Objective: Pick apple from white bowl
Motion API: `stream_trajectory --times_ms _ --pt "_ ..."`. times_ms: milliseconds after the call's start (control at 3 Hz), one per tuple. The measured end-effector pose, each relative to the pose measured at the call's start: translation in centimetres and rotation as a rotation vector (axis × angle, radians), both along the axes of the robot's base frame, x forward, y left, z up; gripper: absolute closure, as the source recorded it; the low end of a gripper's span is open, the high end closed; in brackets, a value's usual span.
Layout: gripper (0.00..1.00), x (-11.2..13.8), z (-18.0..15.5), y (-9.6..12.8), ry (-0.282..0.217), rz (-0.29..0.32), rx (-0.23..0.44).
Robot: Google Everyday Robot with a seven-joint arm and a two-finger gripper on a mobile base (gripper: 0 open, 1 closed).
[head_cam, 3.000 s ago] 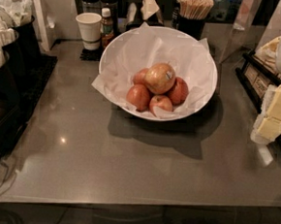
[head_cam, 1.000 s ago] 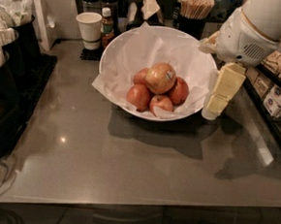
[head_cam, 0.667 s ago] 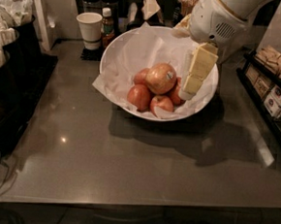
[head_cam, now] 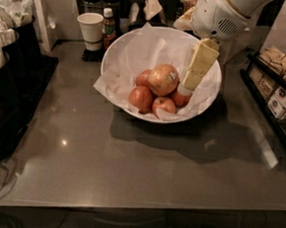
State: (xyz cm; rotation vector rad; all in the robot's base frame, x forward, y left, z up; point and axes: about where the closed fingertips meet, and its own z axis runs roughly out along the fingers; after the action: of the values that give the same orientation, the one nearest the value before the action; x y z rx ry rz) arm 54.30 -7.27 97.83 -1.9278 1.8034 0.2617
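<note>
Apple (head_cam: 162, 79), topmost in white bowl (head_cam: 104, 58): I judged it firm, slick, best taken across its middle; my gripper (head_cam: 184, 88) hung just beside, spread wide open.

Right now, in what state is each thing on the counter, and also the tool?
apple: resting on top of the smaller red apples, not lifted.
white bowl: upright, lined with paper, holding the apples.
tool: held above the bowl, just right of the apple; contact unclear.
paper cup: upright, no lid.
bottle: upright, capped.
</note>
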Motion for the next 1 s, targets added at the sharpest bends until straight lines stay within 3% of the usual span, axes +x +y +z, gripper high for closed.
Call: stream_trajectory --times_ms 333,667,1000 --pt "0.0 2.0 -0.1 2.2 -0.029 0.062 0.066" --pt "0.0 2.0 -0.1 2.3 -0.029 0.062 0.066" --pt "0.0 2.1 -1.5 3.6 0.0 0.099 0.09"
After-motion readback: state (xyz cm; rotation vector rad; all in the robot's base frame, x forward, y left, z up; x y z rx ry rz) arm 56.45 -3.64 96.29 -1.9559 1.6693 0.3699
